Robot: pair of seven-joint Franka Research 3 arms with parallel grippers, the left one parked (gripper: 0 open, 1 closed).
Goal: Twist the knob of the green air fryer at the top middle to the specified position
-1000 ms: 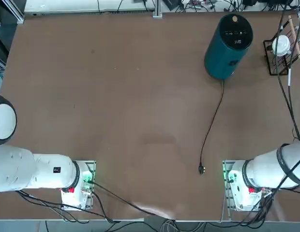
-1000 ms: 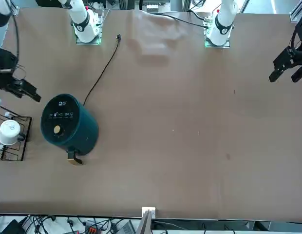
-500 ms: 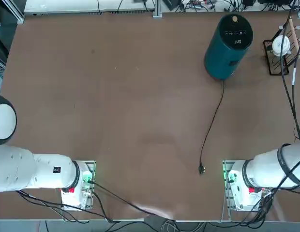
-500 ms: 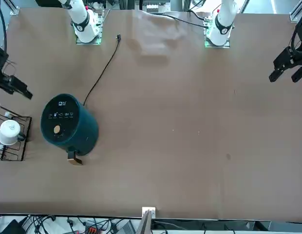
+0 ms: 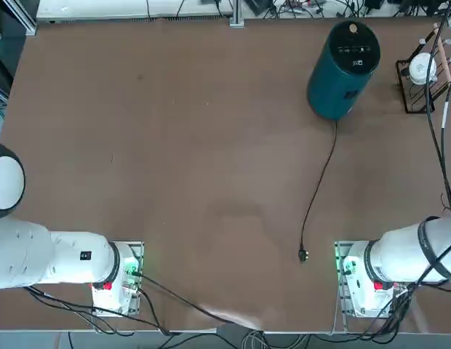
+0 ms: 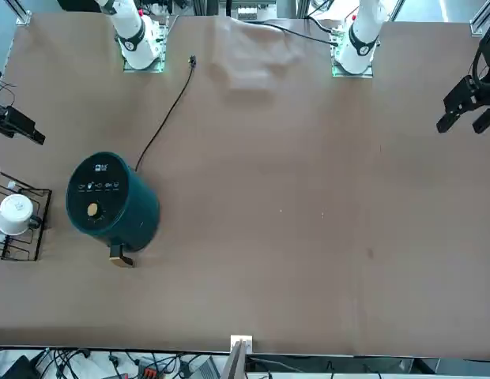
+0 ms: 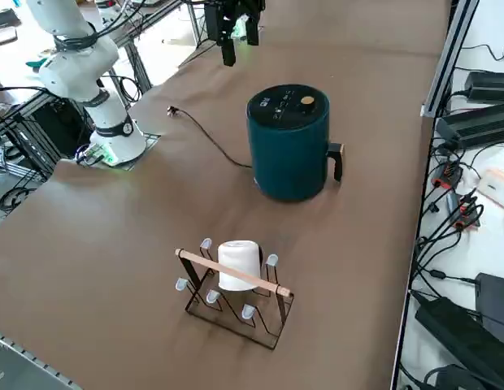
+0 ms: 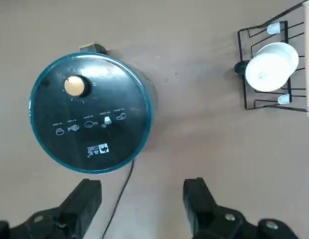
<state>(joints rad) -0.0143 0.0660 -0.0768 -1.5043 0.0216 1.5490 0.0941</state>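
Note:
The green air fryer (image 5: 336,83) (image 6: 133,207) (image 7: 288,158) (image 8: 94,132) stands upright at the far right-middle of the table. On its black top, near the rim away from the robot, sits the small tan knob (image 5: 353,29) (image 6: 92,210) (image 7: 307,101) (image 8: 75,85). My right gripper (image 6: 24,130) (image 8: 143,199) hovers high above the table on the robot's side of the fryer, between it and the cup rack. It is open and holds nothing. The knob is uncovered and well apart from the fingers (image 8: 89,196).
A black wire rack (image 5: 422,73) (image 6: 16,215) (image 7: 236,280) (image 8: 271,67) with a white cup stands to the right of the fryer. The fryer's black cord (image 5: 320,182) trails toward my right base, ending in a loose plug (image 5: 303,254).
My right gripper has drifted away from the fryer toward the robot's side and the table's right edge. The fryer, knob and rack have stayed put.

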